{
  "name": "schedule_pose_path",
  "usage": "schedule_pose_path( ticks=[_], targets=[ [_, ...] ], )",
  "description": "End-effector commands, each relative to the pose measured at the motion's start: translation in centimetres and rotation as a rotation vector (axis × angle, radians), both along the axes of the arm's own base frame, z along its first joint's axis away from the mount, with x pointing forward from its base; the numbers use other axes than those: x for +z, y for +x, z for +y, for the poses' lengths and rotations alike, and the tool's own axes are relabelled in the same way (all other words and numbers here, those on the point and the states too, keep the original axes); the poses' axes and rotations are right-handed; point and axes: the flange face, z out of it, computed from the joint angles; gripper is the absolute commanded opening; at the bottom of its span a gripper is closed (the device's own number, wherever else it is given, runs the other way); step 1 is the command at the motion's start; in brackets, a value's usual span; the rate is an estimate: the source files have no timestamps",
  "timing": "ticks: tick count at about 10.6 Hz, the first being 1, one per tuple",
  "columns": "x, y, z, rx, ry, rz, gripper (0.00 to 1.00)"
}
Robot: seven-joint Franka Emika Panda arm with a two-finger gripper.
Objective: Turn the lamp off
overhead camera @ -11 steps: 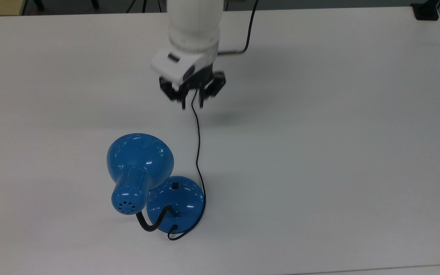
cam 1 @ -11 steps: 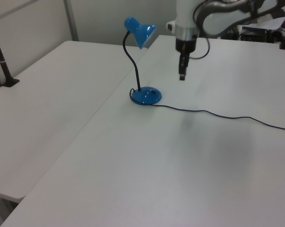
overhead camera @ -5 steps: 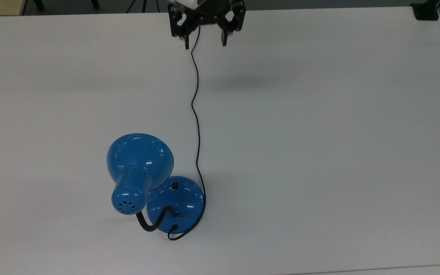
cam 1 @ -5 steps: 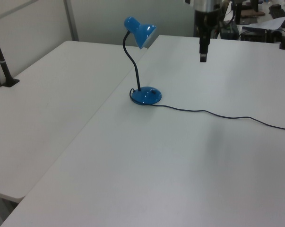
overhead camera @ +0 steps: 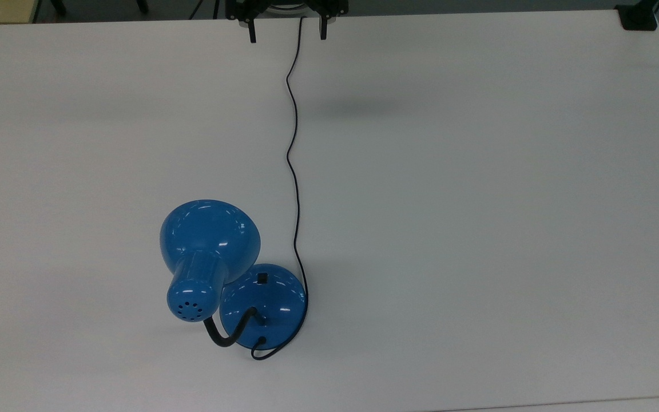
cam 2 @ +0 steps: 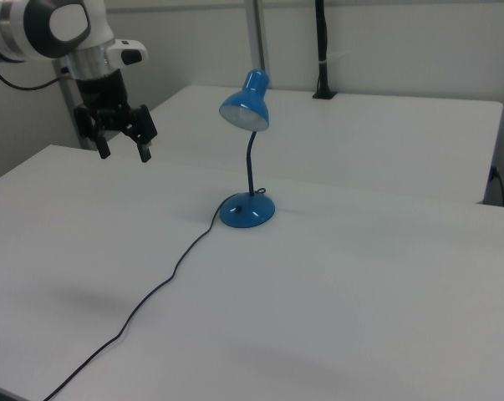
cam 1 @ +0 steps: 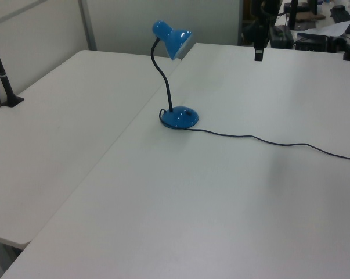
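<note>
Across the room, a white table (overhead camera: 478, 200) takes up most of the top view, and in the left view a second white table (cam 1: 53, 133) butts against it along a straight seam, with pale walls and a metal post behind. At the far end, in the left view's upper right, dark equipment and papers crowd the background. In the right view the white robot arm (cam 2: 59, 29) hangs over the table's edge at the right view's upper left. The lamp (overhead camera: 221, 274) stands upright on the table, its glossy blue shade (cam 2: 245, 107) tipped down on a black gooseneck (cam 1: 163, 87) above the round blue base (cam 2: 246, 210); no glow shows at the shade. A small black switch (overhead camera: 261, 278) sits on the base's dome. The thin black cord (overhead camera: 294, 171) loops from the base and runs in a wavy line across the table toward the arm's side. The gripper (cam 2: 124, 151) hovers in the air well apart from the lamp, its two black fingers (cam 2: 104, 149) spread wide with nothing between them; in the top view it sits at the very top edge (overhead camera: 286, 31), above the far end of the cord.
</note>
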Motion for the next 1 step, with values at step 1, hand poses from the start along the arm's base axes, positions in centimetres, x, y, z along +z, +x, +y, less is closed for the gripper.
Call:
schedule_pose_path(
  ticks=[1],
  targets=[
    [0.3, -1.08, -0.47, -0.021, 0.014, 0.033, 1.0]
  ],
)
